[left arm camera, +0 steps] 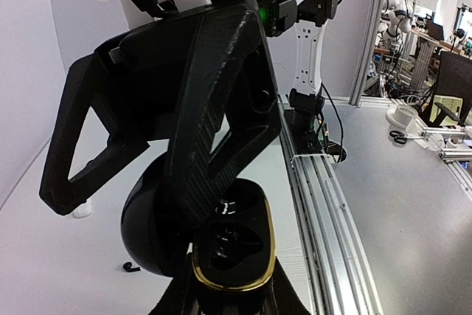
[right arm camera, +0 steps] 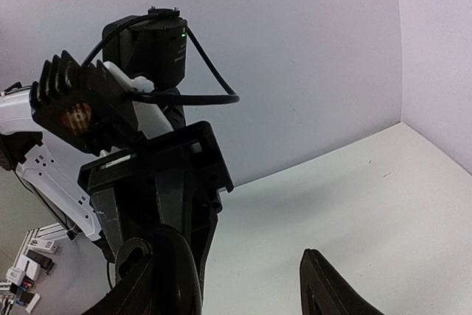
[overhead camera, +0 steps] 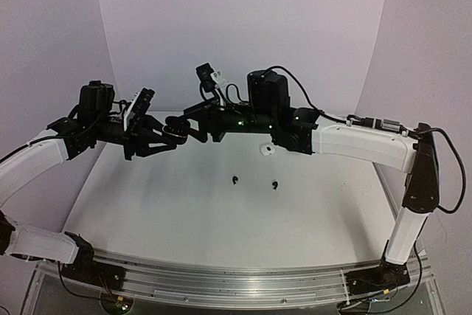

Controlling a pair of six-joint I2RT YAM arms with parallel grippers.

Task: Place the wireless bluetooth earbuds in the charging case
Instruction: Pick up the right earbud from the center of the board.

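Open case (left arm camera: 232, 250) (black) in left fingers (left arm camera: 175, 302)

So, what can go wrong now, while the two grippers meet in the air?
1. The left gripper holds the open charging case up in the air, and the open right gripper is close against it; a push could knock the case loose.
2. Two black earbuds lie loose on the table below; a dropped case may scatter them.

One earbud (overhead camera: 235, 179) lies left of another (overhead camera: 274, 184) on the table (overhead camera: 147, 212), a small item (overhead camera: 267, 150) behind them
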